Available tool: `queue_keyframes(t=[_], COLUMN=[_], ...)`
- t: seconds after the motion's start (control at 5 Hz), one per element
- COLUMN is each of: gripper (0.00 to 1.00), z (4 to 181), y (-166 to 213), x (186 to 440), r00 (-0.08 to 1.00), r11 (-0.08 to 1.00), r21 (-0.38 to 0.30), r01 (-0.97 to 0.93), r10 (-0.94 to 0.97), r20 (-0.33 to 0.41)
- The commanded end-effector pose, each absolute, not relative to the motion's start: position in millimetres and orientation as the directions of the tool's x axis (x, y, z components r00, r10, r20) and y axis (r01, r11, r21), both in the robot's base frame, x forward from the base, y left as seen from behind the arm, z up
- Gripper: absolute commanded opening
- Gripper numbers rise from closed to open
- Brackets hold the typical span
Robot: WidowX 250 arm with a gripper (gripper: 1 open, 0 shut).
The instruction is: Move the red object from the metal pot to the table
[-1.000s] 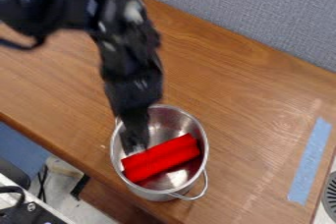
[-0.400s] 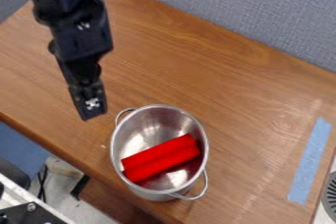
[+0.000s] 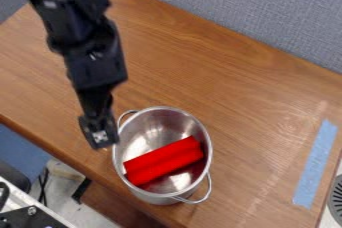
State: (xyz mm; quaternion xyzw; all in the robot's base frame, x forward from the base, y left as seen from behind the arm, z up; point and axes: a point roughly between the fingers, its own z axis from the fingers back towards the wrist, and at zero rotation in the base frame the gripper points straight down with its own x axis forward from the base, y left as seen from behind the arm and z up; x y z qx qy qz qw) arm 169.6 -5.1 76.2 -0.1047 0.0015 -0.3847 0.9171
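Red object (image 3: 163, 160) lies inside metal pot (image 3: 195, 125) on table (image 3: 227, 67); gripper (image 3: 96, 132) beside rim, seemingly spread, empty

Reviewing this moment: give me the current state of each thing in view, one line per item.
red object: lying inside the metal pot, not gripped.
metal pot: upright near the table's front edge, holding the red object.
gripper: open, empty, just left of the pot's rim.
table: bears the pot.
blue tape strip: flat on the table, right side.
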Motion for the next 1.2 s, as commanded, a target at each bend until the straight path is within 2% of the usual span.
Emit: queue_keyframes(t=[0.0,0.4,0.8,1.0], gripper=[1.00,1.00,1.00,1.00], z=[71.5,26.3,-37.3,-28.1], y=[-14.9,-58.1,-28.3,-24.9], x=[170.5,203.6,186.7,213.2], r00=[0.621,0.679,0.793,0.787], r11=[0.598,0.661,0.777,0.774], r21=[-0.188,-0.182,-0.166,-0.144], r01=[0.779,0.728,0.607,0.617], r10=[-0.778,-0.732,-0.605,-0.613], r20=[0.100,0.062,0.069,0.072])
